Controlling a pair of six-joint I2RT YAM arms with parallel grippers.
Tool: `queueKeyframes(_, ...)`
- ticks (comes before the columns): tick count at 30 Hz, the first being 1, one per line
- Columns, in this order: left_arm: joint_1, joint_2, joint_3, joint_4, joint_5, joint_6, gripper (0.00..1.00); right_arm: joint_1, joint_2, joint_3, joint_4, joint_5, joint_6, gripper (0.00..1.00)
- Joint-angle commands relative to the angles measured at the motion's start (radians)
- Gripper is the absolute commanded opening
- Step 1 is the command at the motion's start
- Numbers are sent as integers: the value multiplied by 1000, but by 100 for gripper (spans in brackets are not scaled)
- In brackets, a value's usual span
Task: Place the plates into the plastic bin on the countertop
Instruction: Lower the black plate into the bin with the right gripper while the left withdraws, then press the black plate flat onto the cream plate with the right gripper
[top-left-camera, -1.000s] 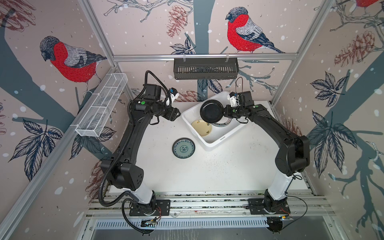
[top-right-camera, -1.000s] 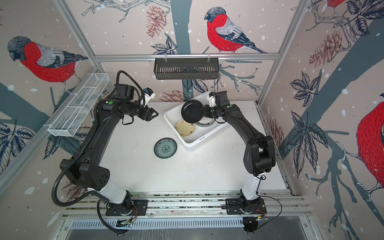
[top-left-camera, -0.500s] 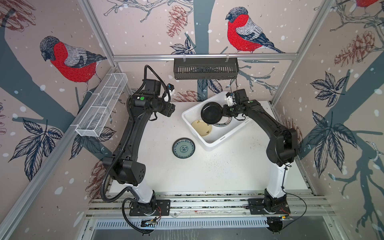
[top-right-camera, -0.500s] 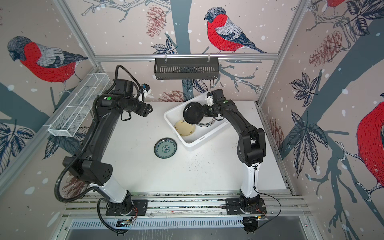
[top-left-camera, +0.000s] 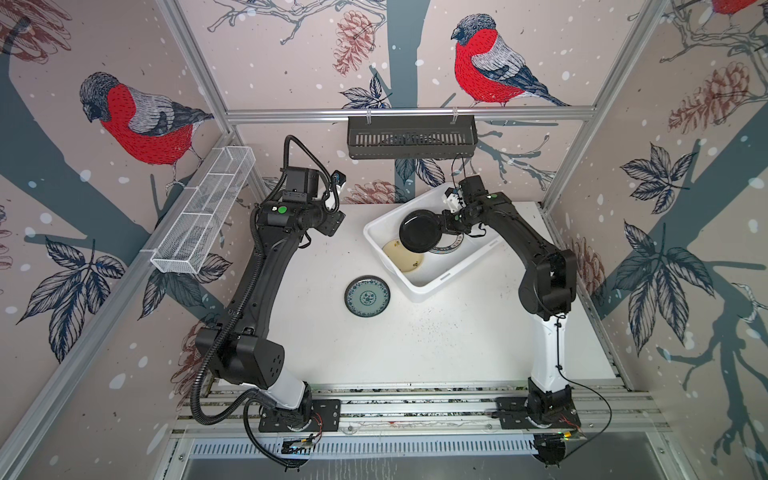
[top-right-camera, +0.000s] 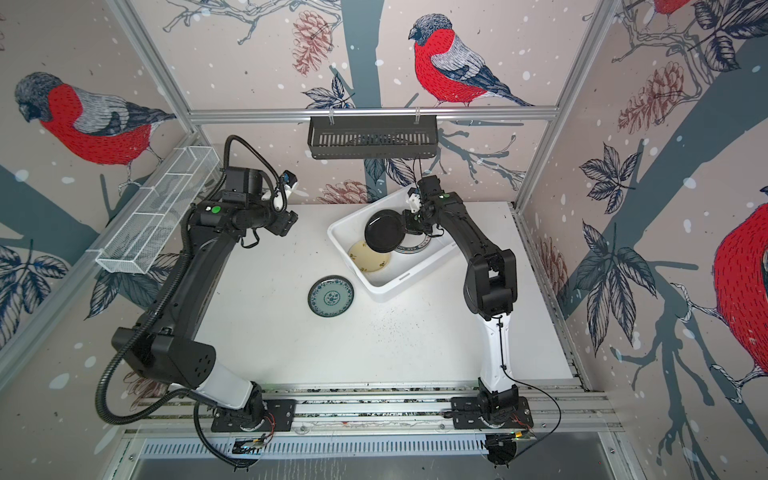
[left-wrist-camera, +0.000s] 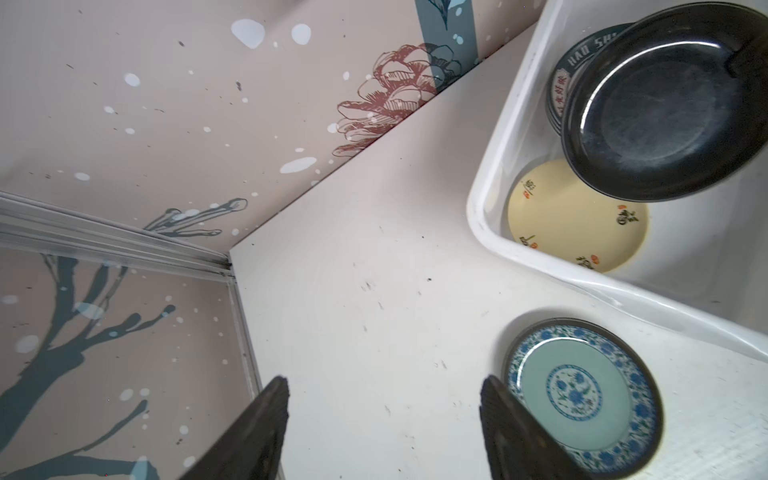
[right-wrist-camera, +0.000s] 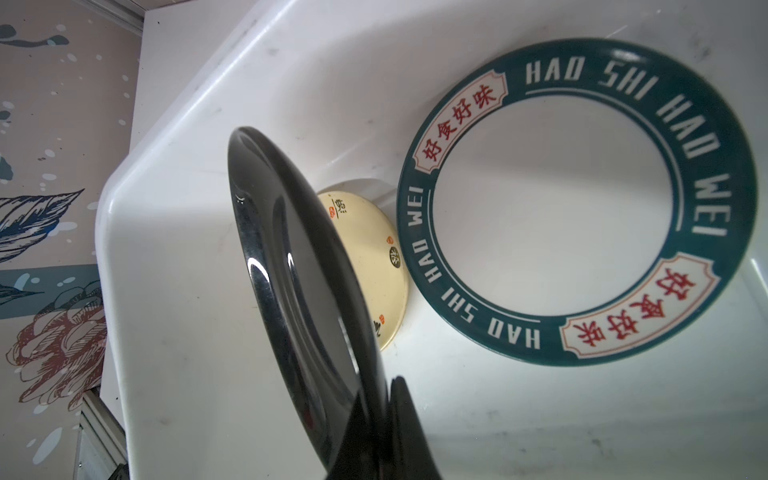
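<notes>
My right gripper (right-wrist-camera: 380, 399) is shut on the rim of the plain black plate (top-left-camera: 419, 230), which hangs tilted over the plastic bin (top-left-camera: 428, 291) at the back right of the countertop (top-left-camera: 415, 345). Inside the bin lie a cream-yellow plate (right-wrist-camera: 370, 249) and a white plate with a dark lettered rim (right-wrist-camera: 573, 199), both partly under the black plate (top-right-camera: 384, 236) in both top views. A teal patterned plate (top-left-camera: 367, 296) rests on the countertop just in front of the bin. My left gripper (left-wrist-camera: 382, 382) hangs open and empty over the back left of the countertop.
A black slotted rack (top-left-camera: 411, 137) hangs on the back wall above the bin. A white wire mesh tray (top-left-camera: 203, 212) is fixed along the left wall. The right arm's elbow (top-left-camera: 548, 278) stands beside the bin's right side.
The right arm's elbow has swung inward toward the bin while the black plate stayed over it, shifting slightly forward. The left gripper has drawn back a little toward the rear left.
</notes>
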Motion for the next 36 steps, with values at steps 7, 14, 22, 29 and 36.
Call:
queueKeyframes(7, 5, 42, 5, 93, 50, -26, 72, 49, 84, 87, -88, -13, 71, 5)
queueKeyframes(14, 10, 47, -17, 132, 76, -37, 72, 60, 120, 92, -86, -2, 120, 5)
queueKeyframes(22, 15, 68, -7, 124, 115, -58, 72, 73, 142, 71, -61, -10, 148, 5)
queueKeyframes(29, 25, 67, -12, 135, 141, -73, 72, 73, 161, 53, -45, -12, 166, 6)
queueKeyframes(36, 32, 73, -15, 132, 147, -75, 72, 73, 176, 42, -24, -36, 176, 7)
